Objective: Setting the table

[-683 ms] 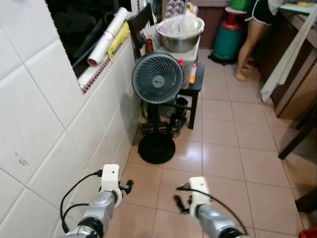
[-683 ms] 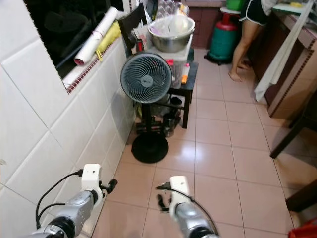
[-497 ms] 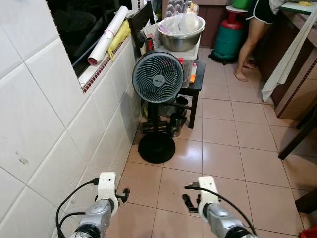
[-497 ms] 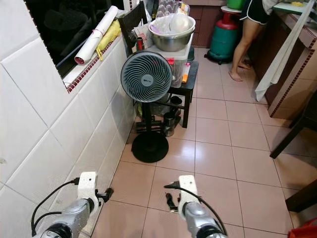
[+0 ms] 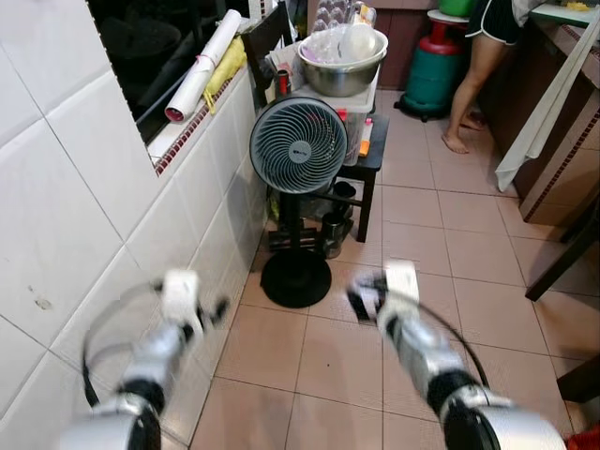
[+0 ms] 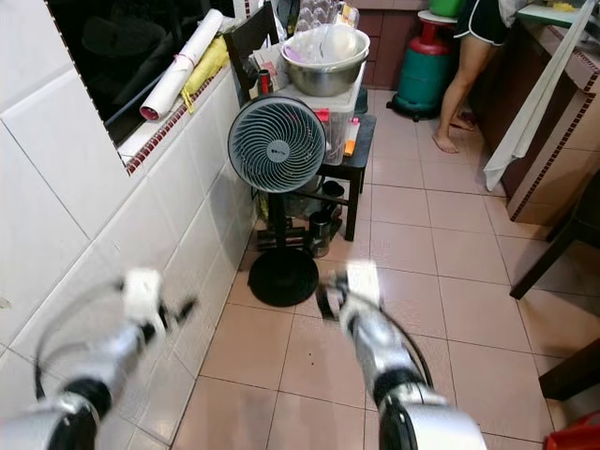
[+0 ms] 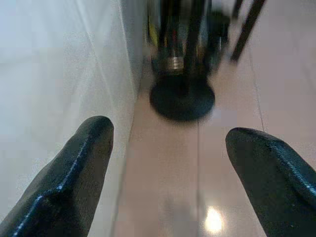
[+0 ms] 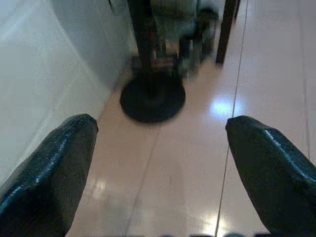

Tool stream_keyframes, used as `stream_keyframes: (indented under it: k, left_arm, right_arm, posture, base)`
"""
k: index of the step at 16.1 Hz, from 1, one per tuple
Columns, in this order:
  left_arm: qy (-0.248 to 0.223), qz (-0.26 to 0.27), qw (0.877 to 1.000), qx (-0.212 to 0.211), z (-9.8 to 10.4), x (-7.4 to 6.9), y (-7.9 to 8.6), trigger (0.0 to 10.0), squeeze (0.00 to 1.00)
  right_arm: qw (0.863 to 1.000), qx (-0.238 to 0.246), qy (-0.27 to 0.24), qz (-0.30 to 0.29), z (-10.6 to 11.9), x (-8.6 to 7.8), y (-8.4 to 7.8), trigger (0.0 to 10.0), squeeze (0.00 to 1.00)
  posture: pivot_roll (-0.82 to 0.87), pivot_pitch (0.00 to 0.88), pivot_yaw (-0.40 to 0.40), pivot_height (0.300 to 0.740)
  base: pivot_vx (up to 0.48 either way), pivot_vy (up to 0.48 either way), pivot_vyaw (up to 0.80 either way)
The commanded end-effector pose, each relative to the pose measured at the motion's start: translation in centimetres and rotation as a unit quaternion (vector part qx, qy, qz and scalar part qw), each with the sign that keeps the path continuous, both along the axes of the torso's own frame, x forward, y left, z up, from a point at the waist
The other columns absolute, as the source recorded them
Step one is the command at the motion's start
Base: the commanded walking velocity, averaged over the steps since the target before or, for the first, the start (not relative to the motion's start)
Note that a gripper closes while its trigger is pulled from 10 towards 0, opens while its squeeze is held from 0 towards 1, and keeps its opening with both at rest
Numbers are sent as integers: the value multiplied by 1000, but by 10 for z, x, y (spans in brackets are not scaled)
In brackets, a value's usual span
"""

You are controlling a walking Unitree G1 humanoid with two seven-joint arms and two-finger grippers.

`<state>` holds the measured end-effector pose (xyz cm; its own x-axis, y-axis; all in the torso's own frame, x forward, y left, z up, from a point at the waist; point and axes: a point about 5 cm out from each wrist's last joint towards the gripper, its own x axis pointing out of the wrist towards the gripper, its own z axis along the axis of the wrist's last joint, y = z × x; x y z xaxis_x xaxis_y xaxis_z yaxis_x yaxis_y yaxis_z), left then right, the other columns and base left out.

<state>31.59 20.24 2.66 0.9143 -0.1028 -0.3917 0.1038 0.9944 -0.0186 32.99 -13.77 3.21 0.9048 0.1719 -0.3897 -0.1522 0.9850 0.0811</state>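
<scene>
Both arms are raised over the tiled floor and blurred by motion. My left gripper (image 5: 217,309) is close to the white tiled wall (image 5: 84,234), and its wrist view shows the two black fingers (image 7: 74,173) spread wide with nothing between them. My right gripper (image 5: 361,295) hangs just right of the fan's round base (image 5: 295,279); its fingers (image 8: 54,173) also stand apart and empty. A large steel bowl (image 5: 342,70) holding pale items sits on a clear plastic box on a black chair behind the fan.
A grey standing fan (image 5: 298,145) stands by the wall ahead. Rolled paper (image 5: 199,70) lies on the window ledge. A person (image 5: 478,75) stands at the far end beside a green gas cylinder (image 5: 433,70). A dark furniture leg (image 5: 562,262) and a hanging white cloth (image 5: 544,103) are on the right.
Both arms have swung up from the bottom of the picture to mid-height, the right one forward towards the fan base. The fan and the person are where they were.
</scene>
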Motion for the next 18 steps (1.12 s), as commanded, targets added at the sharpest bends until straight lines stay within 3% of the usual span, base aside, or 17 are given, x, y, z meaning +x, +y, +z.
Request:
stream_keyframes:
  k: [1, 2, 4, 7, 9, 11, 13, 16, 18]
  left_arm:
    - [-25, -2, 1000, 3, 7, 3, 5, 10000, 0]
    - [-78, -27, 997, 2, 19, 7, 2, 10000, 0]
    - [-107, -33, 994, -16, 18, 0, -1, 10000, 0]
    - [-147, -32, 988, -40, 7, -30, -9, 10000, 0]
    - [-177, -10, 983, -53, 4, -54, -12, 10000, 0]
    - [-178, 16, 982, -57, -1, -66, -9, 10000, 0]
    - [-163, 24, 985, -53, -5, -76, -7, 10000, 0]
    - [-142, 6, 988, -52, -7, -83, -10, 10000, 0]
    - [-129, -9, 990, -50, -8, -86, -11, 10000, 0]
  right_arm:
    - [1000, 3, -20, 4, 8, 5, 0, 10000, 0]
    - [997, 46, -40, 41, 17, 9, -1, 10000, 0]
    - [996, 41, -51, 64, 15, 5, -4, 10000, 0]
    - [994, 23, -76, 71, 9, -9, -21, 10000, 0]
    - [991, 28, -106, 70, 7, -28, -33, 10000, 0]
    - [987, 3, -143, 69, 11, -41, -38, 10000, 0]
    - [989, 9, -141, 49, 13, -55, -43, 10000, 0]
    - [990, 20, -137, 28, 14, -69, -46, 10000, 0]
    - [991, 28, -132, 22, 17, -90, -43, 10000, 0]
  posture:
    - [0, 0, 16, 740]
    - [6, 0, 9, 740]
    - [5, 0, 6, 740]
    - [11, 0, -7, 740]
    - [3, 0, -6, 740]
    - [-10, 0, 8, 740]
    - [-22, 0, 28, 740]
    - [-25, 0, 52, 740]
    - [-31, 0, 82, 740]
  base:
    - [0, 0, 0]
    - [0, 0, 0]
    - [0, 0, 0]
    - [0, 0, 0]
    - [0, 0, 0]
    - [0, 0, 0]
    - [0, 0, 0]
    - [0, 0, 0]
    - [0, 0, 0]
